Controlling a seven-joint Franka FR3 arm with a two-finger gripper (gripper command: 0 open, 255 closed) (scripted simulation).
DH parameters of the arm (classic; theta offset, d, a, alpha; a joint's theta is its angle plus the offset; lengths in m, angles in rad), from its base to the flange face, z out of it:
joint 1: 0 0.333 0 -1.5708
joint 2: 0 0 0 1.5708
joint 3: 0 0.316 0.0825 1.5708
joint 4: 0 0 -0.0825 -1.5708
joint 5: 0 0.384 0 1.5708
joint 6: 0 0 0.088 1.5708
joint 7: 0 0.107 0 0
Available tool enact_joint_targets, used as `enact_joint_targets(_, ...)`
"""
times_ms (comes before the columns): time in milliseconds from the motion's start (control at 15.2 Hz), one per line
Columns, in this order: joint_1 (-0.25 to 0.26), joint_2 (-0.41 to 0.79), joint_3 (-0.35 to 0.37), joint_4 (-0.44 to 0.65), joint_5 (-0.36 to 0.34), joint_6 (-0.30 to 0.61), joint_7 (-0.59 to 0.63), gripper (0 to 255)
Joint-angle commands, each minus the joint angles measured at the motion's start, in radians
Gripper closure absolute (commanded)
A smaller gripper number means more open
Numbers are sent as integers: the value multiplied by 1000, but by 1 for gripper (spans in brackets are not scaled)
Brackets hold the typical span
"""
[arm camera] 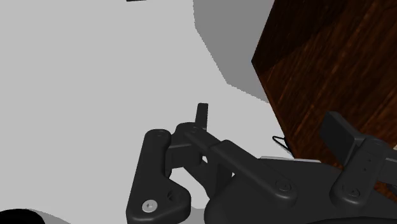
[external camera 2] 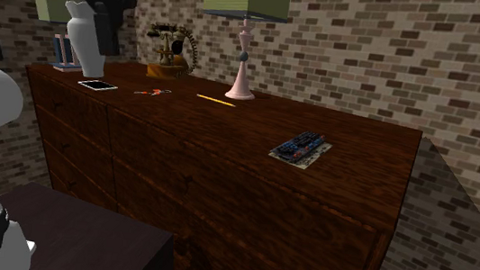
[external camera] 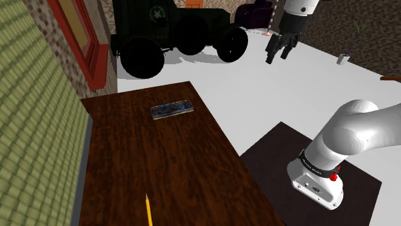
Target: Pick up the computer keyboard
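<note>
The computer keyboard (external camera: 172, 109) is a small flat slab with dark blue keys and a pale rim. It lies on the dark wooden dresser top (external camera: 148, 167), toward its far end in the shoulder view. In the second exterior view the keyboard (external camera 2: 301, 148) rests near the dresser's right end. My black gripper (external camera: 277, 51) hangs open high over the white floor, well off to the shoulder view's right of the keyboard, with nothing between its fingers. In the wrist view the fingers (arm camera: 159, 175) stand apart, with the dresser's wooden side (arm camera: 331, 76) beyond them.
A yellow pencil (external camera: 148, 208) lies near the dresser's close end. A lamp (external camera 2: 242, 62), an old telephone (external camera 2: 169, 50), a white figure (external camera 2: 81, 37) and a tablet (external camera 2: 98, 84) stand farther along. A black vehicle (external camera: 173, 32) sits on the floor behind.
</note>
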Motion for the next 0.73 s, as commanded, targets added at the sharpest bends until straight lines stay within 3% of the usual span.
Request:
enact_joint_targets(0, 0, 0, 0, 0, 0, 0, 0, 0)
enact_joint_targets(660, 128, 318, 68, 132, -16, 200, -179, 0)
